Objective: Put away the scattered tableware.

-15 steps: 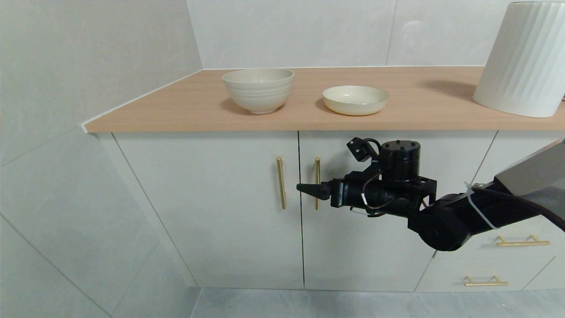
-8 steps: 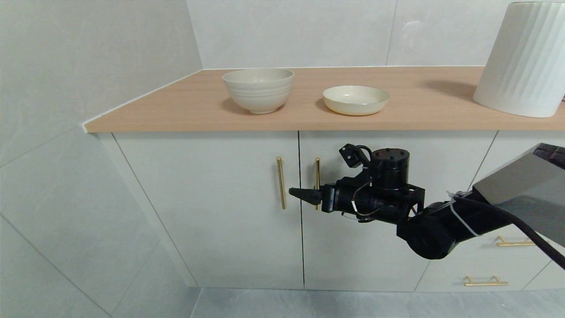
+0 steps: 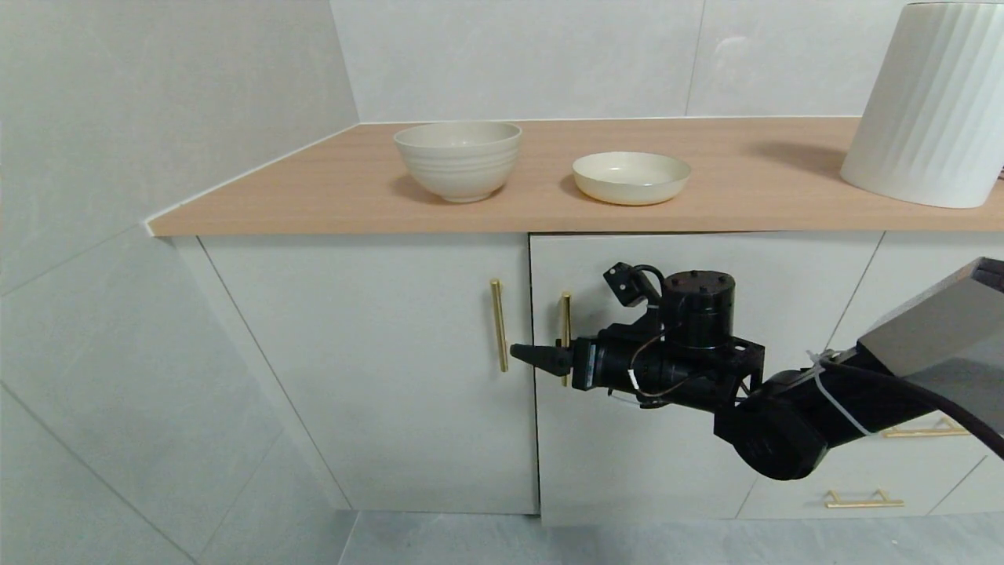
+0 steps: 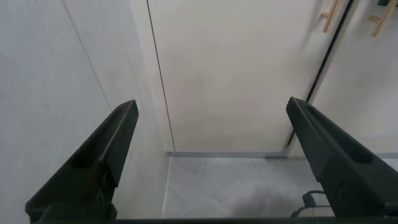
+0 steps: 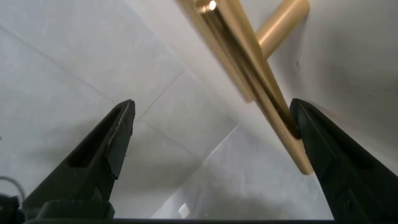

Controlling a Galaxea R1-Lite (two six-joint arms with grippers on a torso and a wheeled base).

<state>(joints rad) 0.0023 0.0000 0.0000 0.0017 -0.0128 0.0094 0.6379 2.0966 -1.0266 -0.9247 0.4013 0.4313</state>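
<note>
Newly ajar cabinet door, wooden counter above

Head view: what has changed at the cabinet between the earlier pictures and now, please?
The right pincer moved left, past the right door's handle. The right door has then swung slightly out: a dark gap shows under the countertop. The pincer is open, with the handle inside it. The bowl, the shallow dish and the left door stayed as they were.
</note>
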